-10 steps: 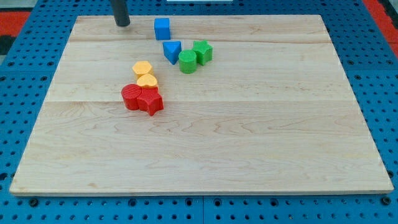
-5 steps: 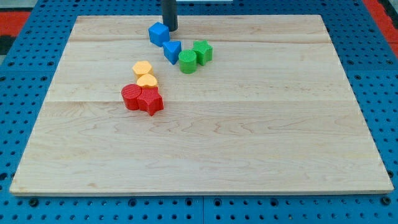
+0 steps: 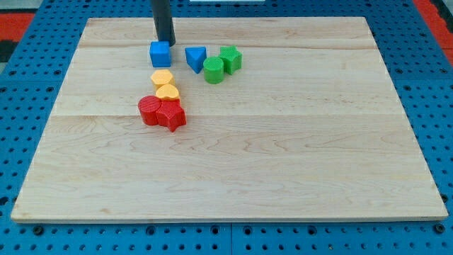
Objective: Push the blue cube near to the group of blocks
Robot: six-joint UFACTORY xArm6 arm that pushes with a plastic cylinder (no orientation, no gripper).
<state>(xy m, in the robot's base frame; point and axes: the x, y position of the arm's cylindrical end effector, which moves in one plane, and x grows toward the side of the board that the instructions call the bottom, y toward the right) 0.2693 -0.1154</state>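
Observation:
The blue cube (image 3: 161, 54) sits on the wooden board (image 3: 283, 142) near the view's top, left of centre. My tip (image 3: 165, 42) touches the cube's top edge, just above it in the view. Right below the cube lie two yellow blocks (image 3: 162, 77) (image 3: 167, 92), and under them two red blocks (image 3: 150, 110) (image 3: 172, 114) pressed together. The cube stands a small gap above the upper yellow block.
A blue triangular block (image 3: 195, 57) lies to the cube's right, apart from it. A green cylinder (image 3: 213, 69) and a green star-like block (image 3: 230, 58) sit beside the triangle. The board rests on a blue perforated table (image 3: 21, 106).
My tip moved right across the top, then came back left and down behind the blue cube. The cube slid left and down, away from the blue triangle, close to the yellow blocks.

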